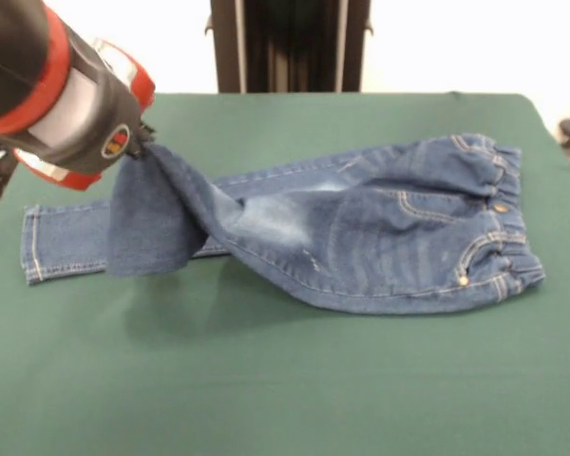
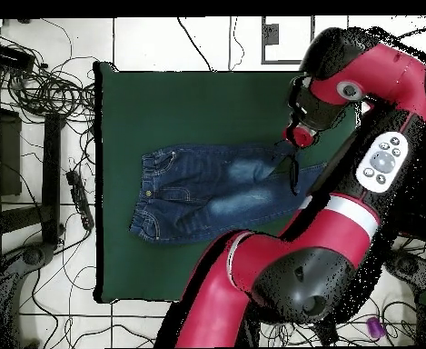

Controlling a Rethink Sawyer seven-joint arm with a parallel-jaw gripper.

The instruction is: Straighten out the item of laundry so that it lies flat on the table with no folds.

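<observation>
The item of laundry (image 1: 380, 237), a small pair of blue jeans, lies across the green table (image 1: 285, 389) with its waistband at the right. One leg lies flat, its cuff at the far left. The other leg is pulled up off the cloth and hangs folded from my gripper (image 1: 144, 144), which is shut on it near its end at the upper left. The arm's red and black housing hides most of the fingers. From overhead, the jeans (image 2: 207, 191) lie mid-table (image 2: 162, 100) and the gripper (image 2: 295, 145) is above their right end.
In the overhead view, tangled cables (image 2: 44, 91) and a power strip (image 2: 78, 198) lie on the floor left of the table. The arm's bulky red links (image 2: 343, 218) cover the table's right side. Bare green cloth surrounds the jeans.
</observation>
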